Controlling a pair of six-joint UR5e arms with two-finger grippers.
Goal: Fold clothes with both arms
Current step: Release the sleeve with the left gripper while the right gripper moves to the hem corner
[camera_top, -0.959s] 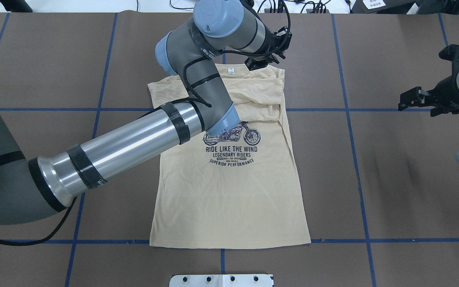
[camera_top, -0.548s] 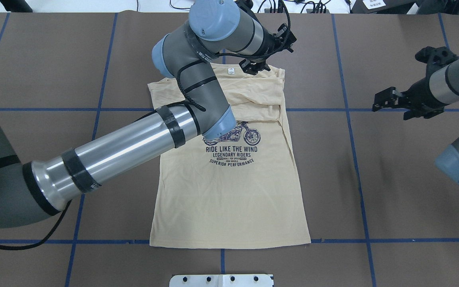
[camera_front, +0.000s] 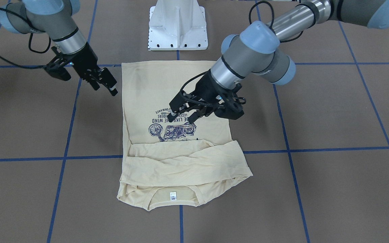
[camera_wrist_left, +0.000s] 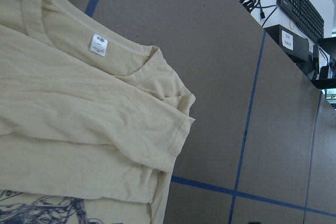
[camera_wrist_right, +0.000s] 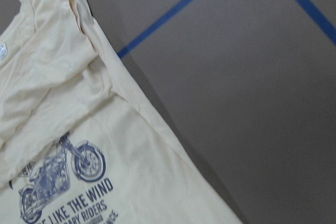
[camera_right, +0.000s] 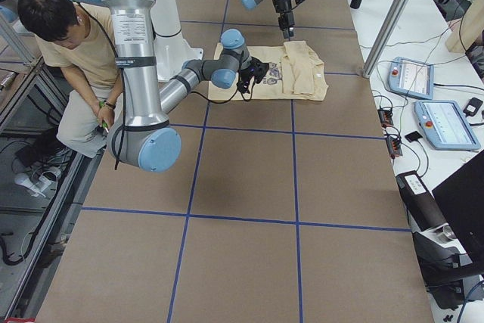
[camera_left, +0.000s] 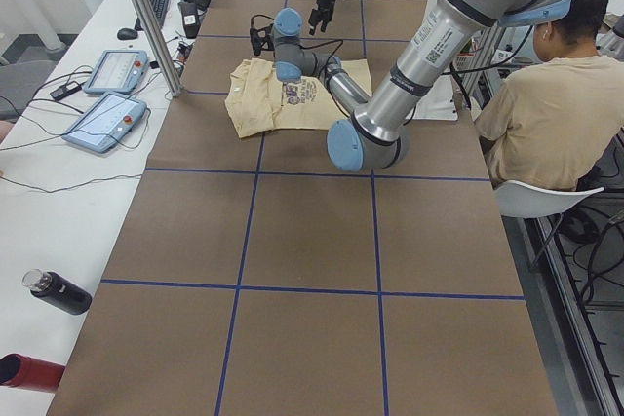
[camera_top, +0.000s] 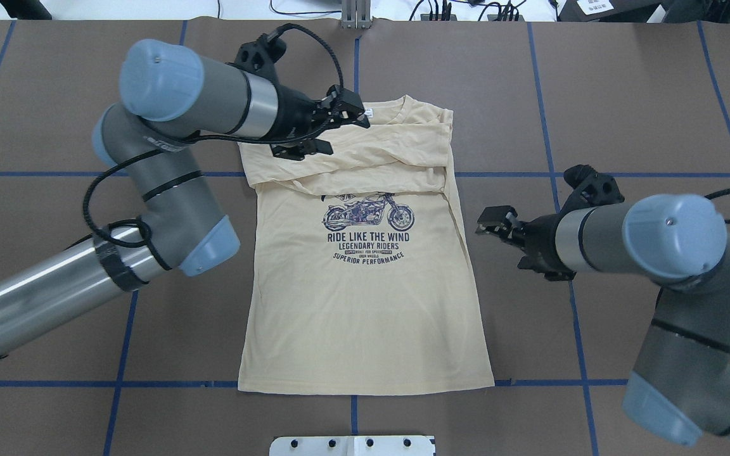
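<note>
The clothes, one cream-yellow T-shirt [camera_top: 365,316], lie flat and print-up on the brown table, collar and white label at the far side. Both sleeves are folded across the chest [camera_front: 181,165]. My left gripper [camera_top: 339,130] hangs open and empty above the shirt's left shoulder; in the front view the left gripper [camera_front: 181,118] appears over the print. The left wrist view shows the collar and a folded sleeve cuff [camera_wrist_left: 173,140]. My right gripper [camera_top: 482,223] is open and empty just off the shirt's right edge, apart from the cloth. The right gripper [camera_front: 106,89] shows beside that edge.
The white pedestal base [camera_front: 177,27] stands at the table's near edge behind the shirt's hem. Blue tape lines [camera_top: 568,253] grid the table. A seated person [camera_left: 531,104] is beside the robot. Two teach pendants [camera_left: 107,94] and bottles [camera_left: 58,291] lie on the far side bench.
My left arm swung back, carrying its gripper from the collar's right side to the shirt's left shoulder. My right arm came in from the table's right toward the shirt's right edge.
</note>
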